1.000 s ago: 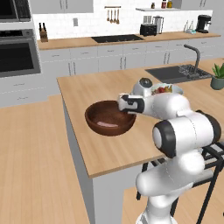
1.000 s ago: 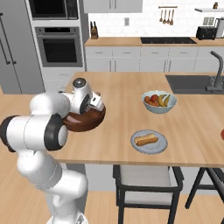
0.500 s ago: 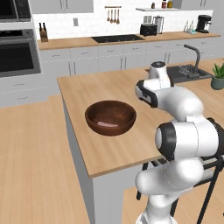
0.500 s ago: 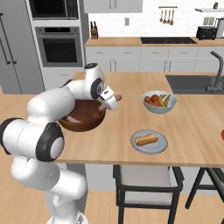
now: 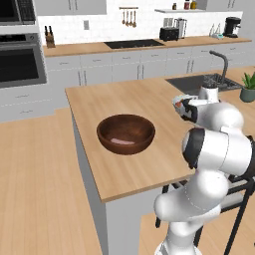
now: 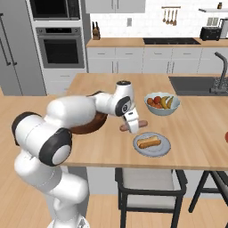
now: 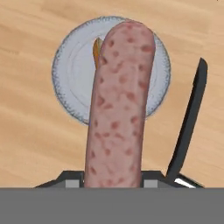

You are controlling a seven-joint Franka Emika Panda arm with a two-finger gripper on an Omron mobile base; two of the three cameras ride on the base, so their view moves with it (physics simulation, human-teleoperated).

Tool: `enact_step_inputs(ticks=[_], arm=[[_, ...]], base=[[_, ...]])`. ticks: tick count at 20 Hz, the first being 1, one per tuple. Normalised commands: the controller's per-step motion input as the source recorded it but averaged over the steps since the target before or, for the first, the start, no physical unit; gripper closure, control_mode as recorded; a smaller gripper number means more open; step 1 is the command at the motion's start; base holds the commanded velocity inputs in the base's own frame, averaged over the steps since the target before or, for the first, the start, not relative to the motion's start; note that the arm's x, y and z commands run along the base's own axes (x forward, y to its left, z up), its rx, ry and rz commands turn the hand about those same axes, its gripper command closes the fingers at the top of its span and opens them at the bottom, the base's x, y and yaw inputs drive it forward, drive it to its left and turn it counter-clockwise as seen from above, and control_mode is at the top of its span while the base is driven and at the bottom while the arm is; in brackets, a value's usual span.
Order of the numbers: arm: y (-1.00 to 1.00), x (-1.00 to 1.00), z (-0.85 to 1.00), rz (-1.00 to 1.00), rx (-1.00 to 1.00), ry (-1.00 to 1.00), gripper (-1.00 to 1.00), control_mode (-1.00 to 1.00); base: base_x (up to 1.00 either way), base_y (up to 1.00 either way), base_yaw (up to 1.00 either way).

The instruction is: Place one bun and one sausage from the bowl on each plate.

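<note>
The sausage (image 7: 118, 105) is pinched in the gripper (image 6: 132, 127), above the counter just short of the grey plate (image 6: 164, 147) with its bun (image 6: 148, 141). Released here, it could roll off the plate's rim. The hand view shows plate under sausage; the right view shows the bowl's (image 5: 125, 133) contents.

I'm looking over a wood-topped island (image 5: 124, 169) standing on a wooden floor (image 5: 35, 189). At twelve o'clock, grey cabinets (image 6: 133, 62) are running under a white wall; a wall oven (image 6: 60, 44) is sitting at ten o'clock, a stool (image 6: 151, 182) at six.
</note>
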Motion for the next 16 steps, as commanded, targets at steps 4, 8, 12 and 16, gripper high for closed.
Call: enact_step_inputs(ticks=[4,8,12,16], arm=[[-1.00,-0.49,-0.74,-0.36,0.09,0.00,1.00,-1.00],[-1.00,-0.35,-0.24,-0.36,0.04,0.00,1.00,-1.00],[-0.51,0.16,-0.27,-0.05,0.00,-0.03,1.00,-1.00],[-0.03,0.48,-0.52,0.00,-0.01,-0.10,1.00,-1.00]], base=[[0.00,0.00,0.00],[0.00,0.00,0.00],[0.00,0.00,0.00],[0.00,0.00,0.00]])
